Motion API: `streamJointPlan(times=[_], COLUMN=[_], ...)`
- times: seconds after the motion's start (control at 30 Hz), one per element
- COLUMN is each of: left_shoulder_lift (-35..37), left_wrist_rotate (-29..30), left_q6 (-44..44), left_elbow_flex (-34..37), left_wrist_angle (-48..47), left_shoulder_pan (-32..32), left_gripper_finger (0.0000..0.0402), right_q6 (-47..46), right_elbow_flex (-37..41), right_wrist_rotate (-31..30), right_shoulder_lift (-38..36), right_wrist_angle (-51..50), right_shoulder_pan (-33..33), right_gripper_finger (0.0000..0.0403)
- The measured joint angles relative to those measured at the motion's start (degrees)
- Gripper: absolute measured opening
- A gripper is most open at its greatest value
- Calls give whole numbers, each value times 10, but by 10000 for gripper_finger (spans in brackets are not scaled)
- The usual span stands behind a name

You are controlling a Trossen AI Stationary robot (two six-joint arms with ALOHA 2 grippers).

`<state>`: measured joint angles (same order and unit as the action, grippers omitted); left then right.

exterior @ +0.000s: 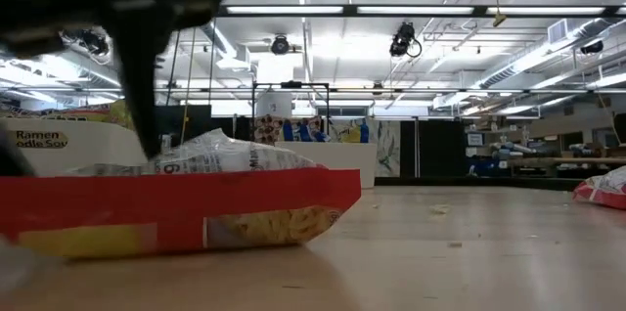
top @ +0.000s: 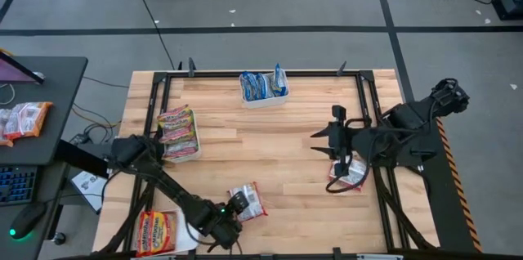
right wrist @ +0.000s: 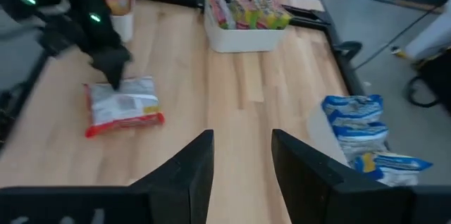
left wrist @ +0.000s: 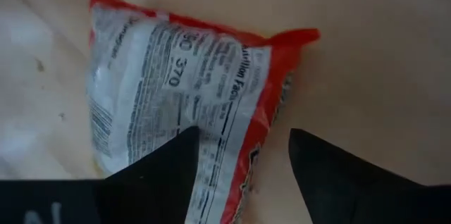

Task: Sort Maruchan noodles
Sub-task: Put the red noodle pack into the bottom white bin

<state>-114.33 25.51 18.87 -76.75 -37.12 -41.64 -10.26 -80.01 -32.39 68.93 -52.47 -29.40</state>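
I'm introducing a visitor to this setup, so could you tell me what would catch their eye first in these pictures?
Probably the red-white noodle packet lying loose on the wooden table near its front edge, with the left gripper open right over it. Next, the right gripper hangs open above bare wood at the right side, with another red-white packet beneath that arm.

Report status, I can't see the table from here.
Left gripper open over red-white packet. Right gripper open, empty, above bare table. Nothing in the way.

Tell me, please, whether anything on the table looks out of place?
Two red-white packets lie loose on the wood rather than in trays: one askew and label-down under the open left gripper, another beneath the right arm.
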Motion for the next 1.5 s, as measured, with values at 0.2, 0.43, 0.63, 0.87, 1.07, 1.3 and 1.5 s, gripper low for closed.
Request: streamJointPlan(times=[0.2,0.43,0.63,0.87,1.07,1.3,1.5], left_shoulder_lift=[-23,-32,7,121,204,244,246], left_wrist_rotate=[13,16,-21,-165,-340,-409,-483], left_q6=[12,-35,-50,-157,-310,-583,-785], left_elbow_flex=[-2,-3,0,-46,-99,-116,-116], left_wrist_angle=[21,44,10,-115,-142,-175,-238], left_shoulder_pan=[32,55,79,166,284,390,358], left_gripper_finger=[177,83,11,4,2,1,1], right_q6=[-22,-51,-86,-169,-163,-78,-26], right_elbow_flex=[-14,-37,-71,-72,-72,-72,-72], right_wrist_rotate=[16,8,5,47,105,194,233], right_shoulder_lift=[1,3,-1,-3,-7,-26,-63], right_wrist_angle=[8,85,76,-23,-48,-60,-124], right_shoulder_pan=[15,10,9,9,9,10,9], right_gripper_finger=[149,146,131,127,127,127,127])
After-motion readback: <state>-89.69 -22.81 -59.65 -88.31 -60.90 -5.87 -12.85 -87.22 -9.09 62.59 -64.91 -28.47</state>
